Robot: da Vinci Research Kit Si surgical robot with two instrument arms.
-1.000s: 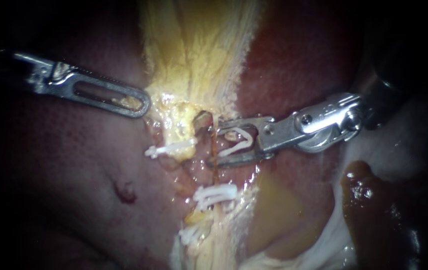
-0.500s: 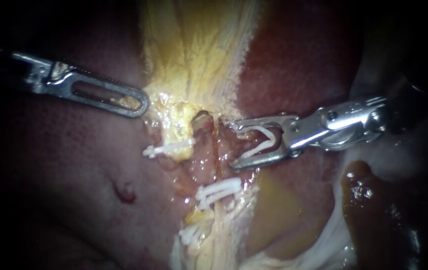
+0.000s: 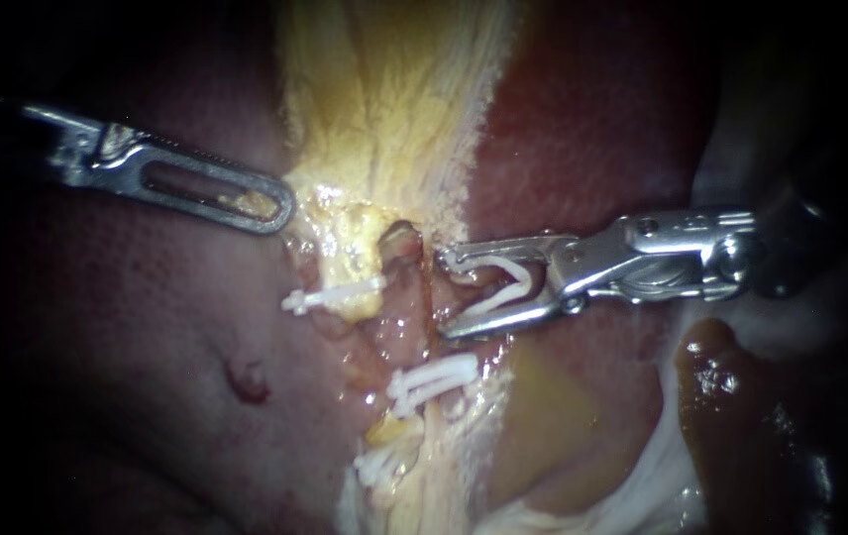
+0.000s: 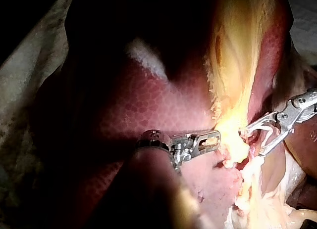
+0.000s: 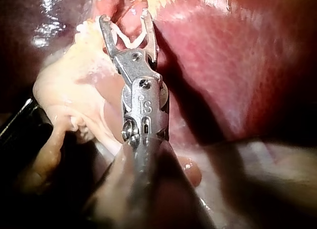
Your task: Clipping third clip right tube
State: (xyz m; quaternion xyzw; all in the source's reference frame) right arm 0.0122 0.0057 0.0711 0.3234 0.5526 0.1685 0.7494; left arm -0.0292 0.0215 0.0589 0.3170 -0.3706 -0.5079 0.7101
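In the endoscope view my right instrument (image 3: 442,294) comes in level from the right, jaws spread wide with an open white clip (image 3: 503,287) seated between them. Its tips stand just right of the pink right tube (image 3: 402,307), above two white clips (image 3: 432,381) closed on it. Another white clip (image 3: 337,295) crosses the left tube. My left instrument (image 3: 280,210) has slotted jaws shut on the yellow tissue (image 3: 345,233) at the gallbladder's (image 3: 394,89) lower end. The right wrist view shows the clip (image 5: 128,38) in my right instrument (image 5: 124,19). The left wrist view shows my left instrument (image 4: 215,138).
Dark red liver (image 3: 583,129) lies on both sides of the yellow strip. A small red spot (image 3: 246,381) marks the liver at lower left. A brown pool of fluid (image 3: 731,396) sits at lower right beside pale tissue (image 3: 662,466). Another clip (image 3: 376,466) lies lower down.
My right instrument, with the clip, drew back to the right off the tube, then edged left again, and its shaft has levelled. The left instrument has stayed put.
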